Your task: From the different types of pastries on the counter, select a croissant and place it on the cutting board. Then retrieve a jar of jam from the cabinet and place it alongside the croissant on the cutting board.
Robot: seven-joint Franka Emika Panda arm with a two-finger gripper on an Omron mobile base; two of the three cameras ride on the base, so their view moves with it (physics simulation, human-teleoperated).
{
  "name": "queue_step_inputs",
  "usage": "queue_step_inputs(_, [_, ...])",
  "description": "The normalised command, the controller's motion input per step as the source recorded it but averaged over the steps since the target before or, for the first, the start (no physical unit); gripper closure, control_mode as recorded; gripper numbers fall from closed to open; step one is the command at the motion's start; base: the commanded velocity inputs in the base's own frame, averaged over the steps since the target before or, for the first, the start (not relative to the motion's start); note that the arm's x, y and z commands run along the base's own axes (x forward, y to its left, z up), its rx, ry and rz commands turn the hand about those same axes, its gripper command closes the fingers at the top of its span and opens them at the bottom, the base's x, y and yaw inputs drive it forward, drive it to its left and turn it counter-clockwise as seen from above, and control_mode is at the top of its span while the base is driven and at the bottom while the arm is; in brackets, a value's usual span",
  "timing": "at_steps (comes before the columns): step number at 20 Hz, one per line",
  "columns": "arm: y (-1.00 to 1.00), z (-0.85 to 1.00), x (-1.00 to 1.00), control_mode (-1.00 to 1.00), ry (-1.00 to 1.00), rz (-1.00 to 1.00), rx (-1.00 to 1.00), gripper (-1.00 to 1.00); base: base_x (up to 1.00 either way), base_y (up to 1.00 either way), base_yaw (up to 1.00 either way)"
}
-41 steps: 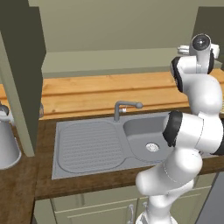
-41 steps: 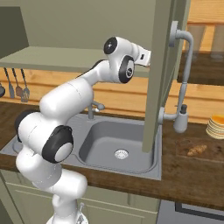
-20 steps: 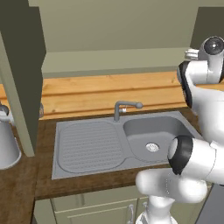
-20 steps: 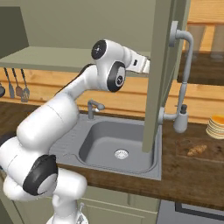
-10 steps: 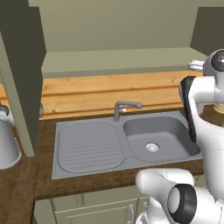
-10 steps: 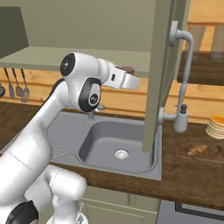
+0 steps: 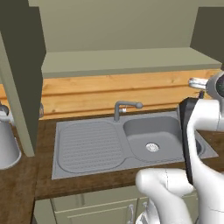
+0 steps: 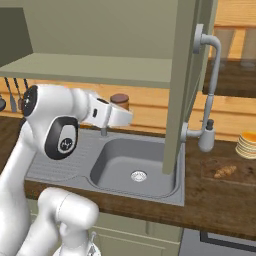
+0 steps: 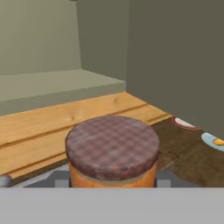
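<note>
Mostly hidden in the right base view: jar of jam, just its dark lid and a sliver of orange glass peeking above the white wrist of the gripper. Cut off in the hand view too, the lower body lost below the frame. Squat, cylindrical, orange-brown, topped with a round lid in a faded red-and-grey checked cloth pattern. Jaws clamped on the jar, held in the air above the grey steel sink, in front of the open cabinet with its olive-grey panelled door and curved silver bar handle. Croissant small, golden-brown, tapered, lying on the mottled dark cutting board, hard to tell from the wood-grain surface. Round stack of yellow bowls half cut off at the right edge.
</note>
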Motion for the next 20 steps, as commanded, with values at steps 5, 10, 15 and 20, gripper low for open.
queue_step_inputs(5, [0.66, -0.23, -0.45, -1.00, 0.01, 0.00, -0.07, 1.00, 0.00, 0.00, 0.00])
queue_step_inputs(10, [0.05, 0.00, -0.10, 1.00, -0.03, 0.00, -0.02, 1.00, -0.59, -0.15, -0.09])
queue_step_inputs(15, [0.00, 0.00, 0.00, 1.00, 0.00, 0.00, 0.00, 1.00, -0.76, -0.80, -0.42])
queue_step_inputs(20, [0.00, 0.00, 0.00, 1.00, 0.00, 0.00, 0.00, 1.00, -0.55, -0.91, -0.47])
